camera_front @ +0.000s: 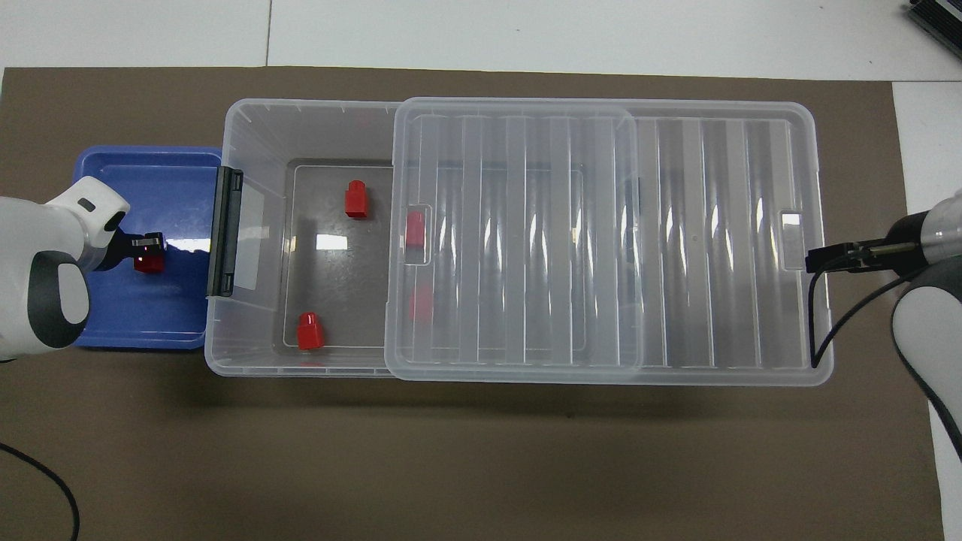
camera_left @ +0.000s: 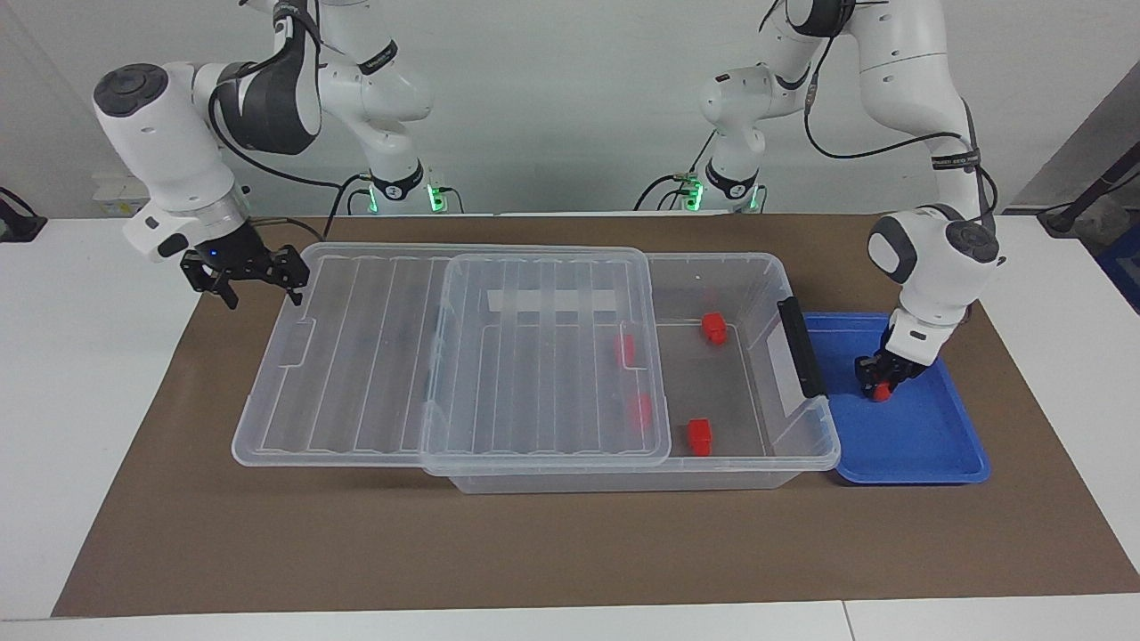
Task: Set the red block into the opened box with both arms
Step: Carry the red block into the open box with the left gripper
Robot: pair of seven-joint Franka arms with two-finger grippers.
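1. Clear box (camera_left: 806, 445), rigid and bulky, centre of table; ribbed lid (camera_left: 356, 356) slid toward the right arm's end, leaving an opening.
2. Blue tray (camera_left: 935, 445) at 3 o'clock of box, facing view.
3. Right gripper (camera_left: 254, 276) open, empty, at lid's edge.
4. Left gripper (camera_left: 882, 385) closing on red block (camera_left: 882, 392) in tray; probably light, hard, slick; best pinched across flat sides.

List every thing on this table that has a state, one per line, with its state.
Large clear plastic box: open at the left arm's end.
Ribbed clear lid: slid toward the right arm's end, partly covering the box.
Shallow blue tray: holds one small red plastic block.
Small red plastic block: in the tray, about to be gripped.
Left end effector: closing on that block.
Right end effector: open, at the lid's end.
Four red blocks: lying inside the box.
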